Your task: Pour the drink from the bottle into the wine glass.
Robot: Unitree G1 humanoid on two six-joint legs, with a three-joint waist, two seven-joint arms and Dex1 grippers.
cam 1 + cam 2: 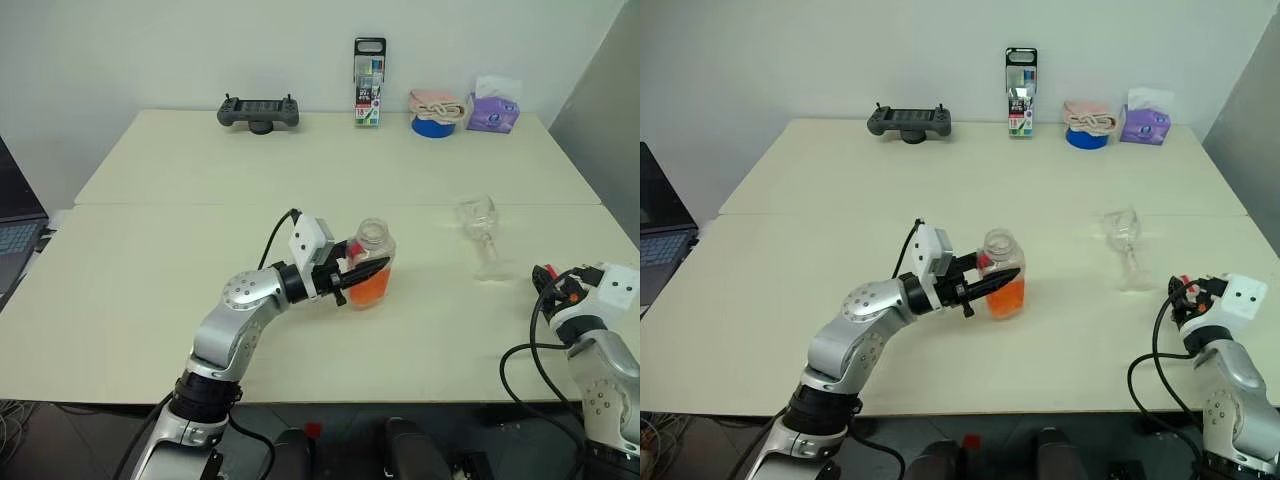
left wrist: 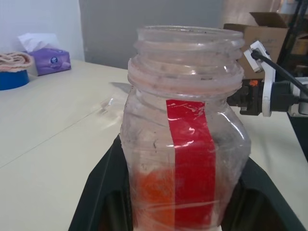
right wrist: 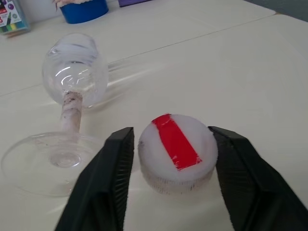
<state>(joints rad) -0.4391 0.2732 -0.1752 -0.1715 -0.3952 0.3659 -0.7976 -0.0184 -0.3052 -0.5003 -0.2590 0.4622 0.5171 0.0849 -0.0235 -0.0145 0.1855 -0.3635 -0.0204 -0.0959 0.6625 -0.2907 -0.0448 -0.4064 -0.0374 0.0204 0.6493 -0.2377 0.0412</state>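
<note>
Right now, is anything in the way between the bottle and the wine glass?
No, nothing visible. Bare table lies between the bottle, held by the left gripper, and the wine glass. The cap is already off, sitting between the right gripper's fingers.

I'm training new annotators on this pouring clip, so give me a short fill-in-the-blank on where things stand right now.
1. The left gripper is shut on the ____, which holds orange liquid.
2. The bottle's mouth is open; its white cap with the red strip sits between the fingers of the ____ gripper.
3. The wine glass stands on its foot and holds ____ drink so far.
4. The blue tape roll sits beside a ____ tissue pack.

Missing words: bottle; right; no; purple
</note>
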